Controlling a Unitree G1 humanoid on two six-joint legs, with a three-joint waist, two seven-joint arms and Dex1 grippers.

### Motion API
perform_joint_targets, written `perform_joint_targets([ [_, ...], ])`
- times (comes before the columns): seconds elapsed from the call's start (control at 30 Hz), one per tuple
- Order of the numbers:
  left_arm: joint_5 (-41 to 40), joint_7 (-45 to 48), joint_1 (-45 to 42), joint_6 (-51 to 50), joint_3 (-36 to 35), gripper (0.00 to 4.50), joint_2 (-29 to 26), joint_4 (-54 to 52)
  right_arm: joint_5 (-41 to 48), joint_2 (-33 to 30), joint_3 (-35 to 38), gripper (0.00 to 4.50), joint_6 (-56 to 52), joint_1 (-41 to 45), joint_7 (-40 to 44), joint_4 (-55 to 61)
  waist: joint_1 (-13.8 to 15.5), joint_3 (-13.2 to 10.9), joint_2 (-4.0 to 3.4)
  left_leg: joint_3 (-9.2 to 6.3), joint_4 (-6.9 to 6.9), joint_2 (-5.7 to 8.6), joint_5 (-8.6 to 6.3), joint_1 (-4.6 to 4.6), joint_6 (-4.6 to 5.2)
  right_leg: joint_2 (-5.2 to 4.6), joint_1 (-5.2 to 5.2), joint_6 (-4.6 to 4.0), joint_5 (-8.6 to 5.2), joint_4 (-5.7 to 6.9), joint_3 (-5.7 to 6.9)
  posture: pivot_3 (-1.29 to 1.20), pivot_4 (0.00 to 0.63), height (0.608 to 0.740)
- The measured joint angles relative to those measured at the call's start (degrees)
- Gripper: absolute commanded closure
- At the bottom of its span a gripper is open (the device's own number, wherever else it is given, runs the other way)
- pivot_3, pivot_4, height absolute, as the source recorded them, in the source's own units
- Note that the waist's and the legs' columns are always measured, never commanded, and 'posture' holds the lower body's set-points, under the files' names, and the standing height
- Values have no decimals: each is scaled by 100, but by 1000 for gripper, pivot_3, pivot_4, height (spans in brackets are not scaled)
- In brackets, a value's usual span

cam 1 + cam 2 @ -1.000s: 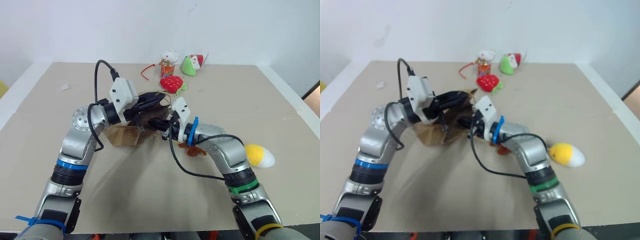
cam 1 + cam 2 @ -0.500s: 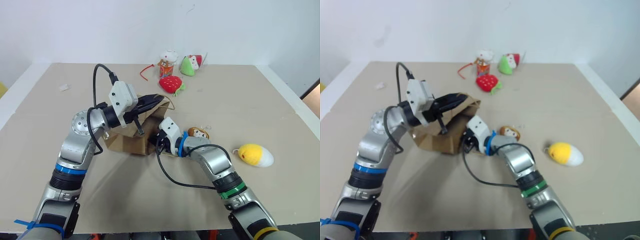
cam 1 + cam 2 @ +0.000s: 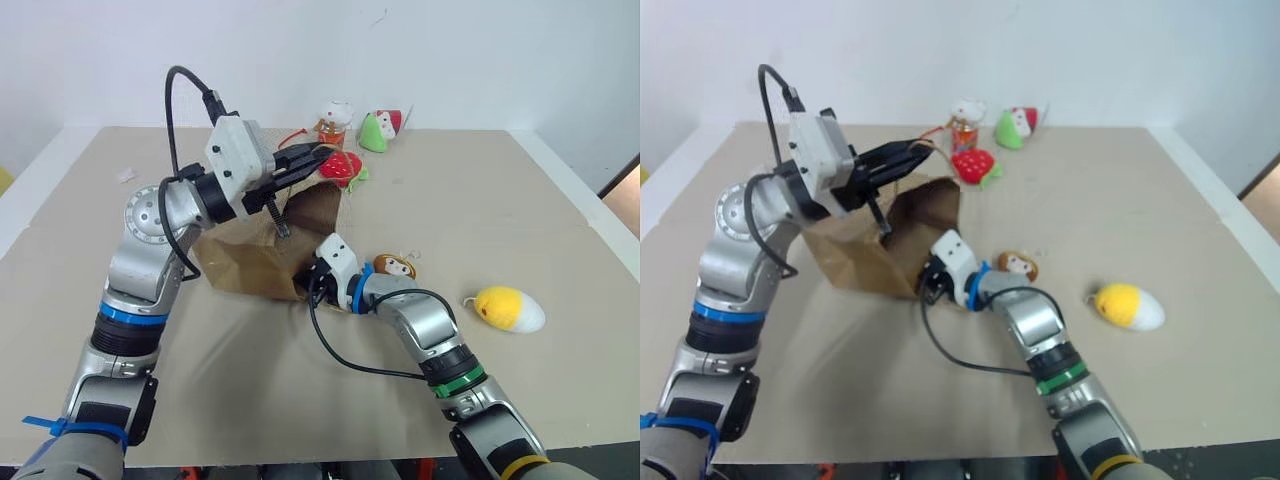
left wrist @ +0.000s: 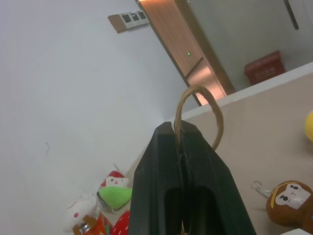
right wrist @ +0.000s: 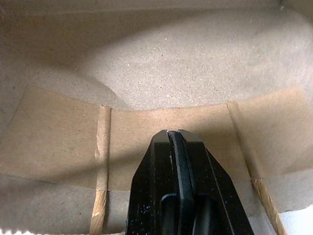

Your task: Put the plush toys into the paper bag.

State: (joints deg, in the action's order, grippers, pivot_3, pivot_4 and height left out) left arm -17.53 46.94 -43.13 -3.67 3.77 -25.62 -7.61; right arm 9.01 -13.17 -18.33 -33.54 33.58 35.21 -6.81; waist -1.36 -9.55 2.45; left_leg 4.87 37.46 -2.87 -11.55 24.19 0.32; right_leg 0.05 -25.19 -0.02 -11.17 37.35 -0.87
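Where the tabletop (image 3: 560, 200) carries the lot, we record: one paper bag (image 3: 255, 255), lying with its mouth toward the robot's right, its upper edge lifted by a cord handle (image 4: 198, 117) on which the left tool (image 3: 318, 153) is clenched. The right tool (image 5: 175, 142), pressed closed and holding nothing, reaches inside the bag's mouth. One brown monkey toy (image 3: 395, 267) just beside the right wrist; one yellow-and-white toy (image 3: 511, 309) well apart, further right.
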Motion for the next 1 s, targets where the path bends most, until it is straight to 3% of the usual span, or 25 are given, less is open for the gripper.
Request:
perform_joint_targets([
  [0.4,185,71,-179,135,6,4500,7,60,-41,21,27,4423,94,5,-3,-31,0,0,0,5,0,-2,0,2,0,-1,-2,1,0,0,-7,0,150,740],
  [0.7,188,96,236,147,-3,4500,-68,60,-84,-94,26,4423,160,3,167,4,2,-1,0,6,-1,-7,0,7,0,-5,-6,0,0,-1,-7,0,150,740],
  [0.97,186,209,604,225,-1,4500,-117,54,244,-738,355,4423,-177,-11,630,1185,8,-1,-1,9,-5,0,-1,14,0,-16,-11,5,-2,-4,-7,0,150,740],
  [1.0,181,242,622,225,1,4500,-122,53,361,-826,455,3854,-307,-29,699,1393,11,-1,-1,8,-5,0,-1,14,-1,-16,-11,4,-3,-5,-5,0,150,740],
])
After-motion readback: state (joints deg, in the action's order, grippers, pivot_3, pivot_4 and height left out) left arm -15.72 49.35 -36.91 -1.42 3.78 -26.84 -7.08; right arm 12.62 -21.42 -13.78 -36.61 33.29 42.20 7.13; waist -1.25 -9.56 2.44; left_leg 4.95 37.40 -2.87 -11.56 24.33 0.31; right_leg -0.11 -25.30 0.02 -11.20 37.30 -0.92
